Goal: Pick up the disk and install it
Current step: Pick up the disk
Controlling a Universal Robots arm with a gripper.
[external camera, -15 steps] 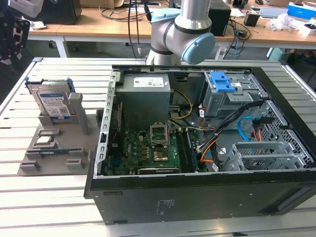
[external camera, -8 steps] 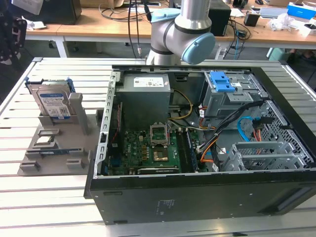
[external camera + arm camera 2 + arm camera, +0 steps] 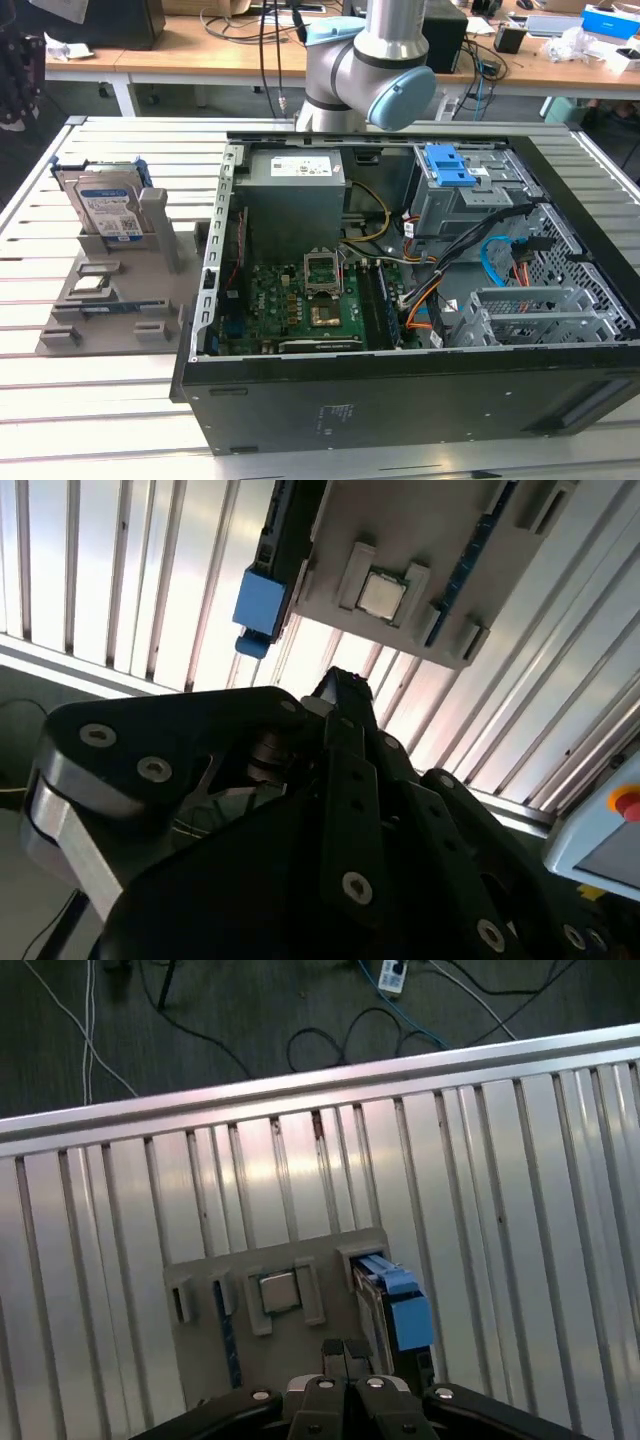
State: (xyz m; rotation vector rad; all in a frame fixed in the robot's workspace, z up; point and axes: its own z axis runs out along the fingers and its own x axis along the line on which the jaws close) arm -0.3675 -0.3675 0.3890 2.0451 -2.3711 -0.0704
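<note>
The disk is a silver drive with a white-and-blue label in a blue carrier. It stands tilted on edge in a grey holder tray at the exterior view's left. In both wrist views it is seen edge-on, as the disk's blue carrier end. My gripper hovers well above the tray, away from the disk. Its fingertips are pressed together with nothing between them. The arm's grey-and-blue joint rises behind the computer case.
An open black computer case lies in the middle of the slatted metal table, with a motherboard and a blue-latched grey drive cage inside. A small grey chip lies on the tray. Cables trail on the floor.
</note>
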